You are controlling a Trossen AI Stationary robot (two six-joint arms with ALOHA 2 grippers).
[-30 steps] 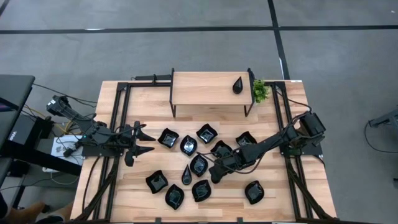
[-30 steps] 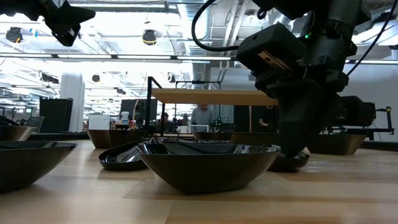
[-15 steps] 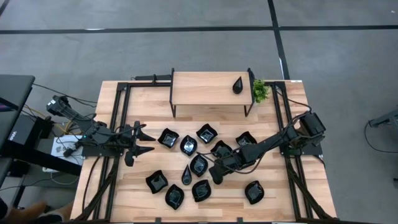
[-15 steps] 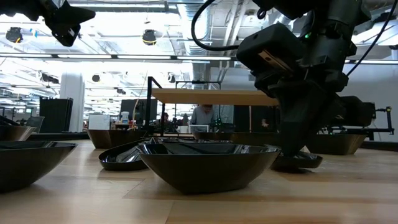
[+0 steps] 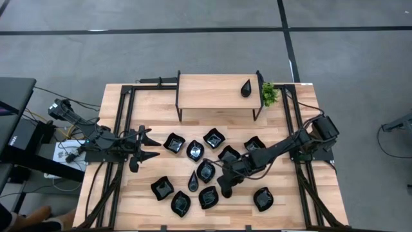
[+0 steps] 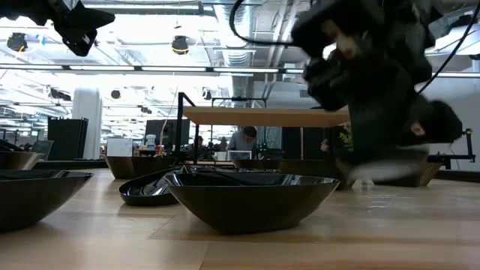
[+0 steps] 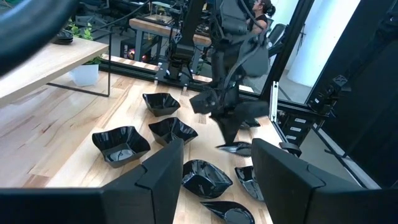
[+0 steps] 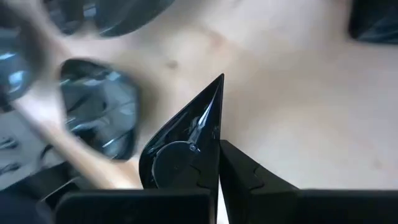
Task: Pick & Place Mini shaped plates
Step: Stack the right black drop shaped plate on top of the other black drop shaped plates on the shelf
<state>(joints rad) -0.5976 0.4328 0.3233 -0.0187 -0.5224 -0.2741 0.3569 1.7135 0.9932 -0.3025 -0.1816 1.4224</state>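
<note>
Right tool: the right arm's tool (image 5: pixel 226 187) hung over the middle of the pale wooden desk (image 5: pixel 283 200), its two fingers (image 8: pixel 249 177) pinched together on the rim of a small glossy black teardrop-shaped plate (image 8: pixel 183 152), whose pointed tip stuck out ahead of the fingers.
Held plate: in the right wrist view it sat clear of the desk surface beneath it; the low view showed it only as a blur under the arm.
Left tool: the left arm's tool (image 5: pixel 150 147) waited near the desk's left edge, its fingers (image 7: pixel 165 168) spread apart and holding nothing.
Other plates: many small glossy black dishes (image 5: pixel 193 151) lay scattered across the desk between the two arms, in wavy-edged square, leaf and teardrop shapes.
Shelf: a low wooden shelf on black legs (image 5: pixel 215 91) stood at the back of the desk, with one black teardrop plate (image 5: pixel 246 87) on it.
Plant: a small green plant (image 5: pixel 268 94) stood just beside the shelf's right end.
</note>
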